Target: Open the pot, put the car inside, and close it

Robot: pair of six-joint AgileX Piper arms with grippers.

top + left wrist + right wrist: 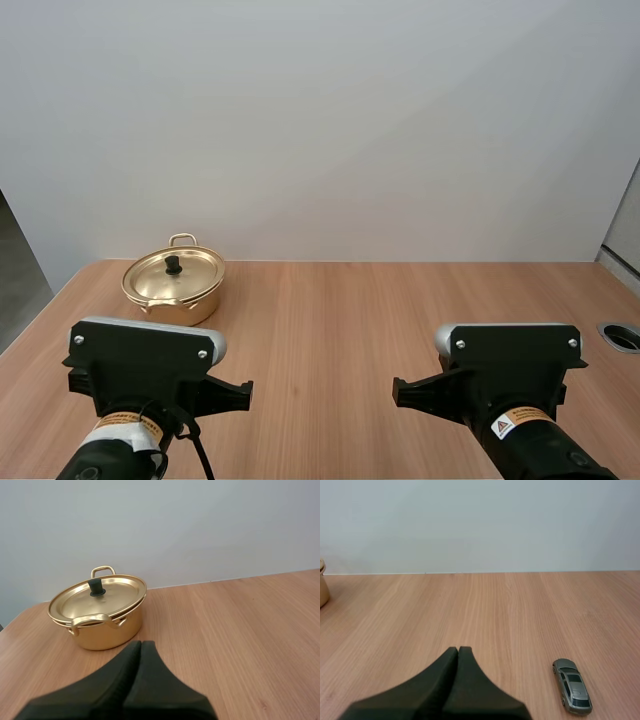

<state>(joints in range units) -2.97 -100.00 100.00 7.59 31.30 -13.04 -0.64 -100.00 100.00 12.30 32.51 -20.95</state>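
A golden pot (173,285) stands at the back left of the wooden table, its lid (172,272) on, with a black knob (173,264). In the left wrist view the pot (102,627) sits just ahead of my left gripper (140,646), whose fingers lie together as one dark wedge, shut on nothing and short of the pot. A small silver-grey toy car (572,685) rests on the table beside and slightly ahead of my right gripper (458,651), which is likewise shut and holds nothing. The pot's edge (322,587) shows far off to that gripper's side.
Both arms hang over the near edge of the table (330,320). A round cable hole (622,336) is set in the table's right edge. A plain pale wall stands behind the table.
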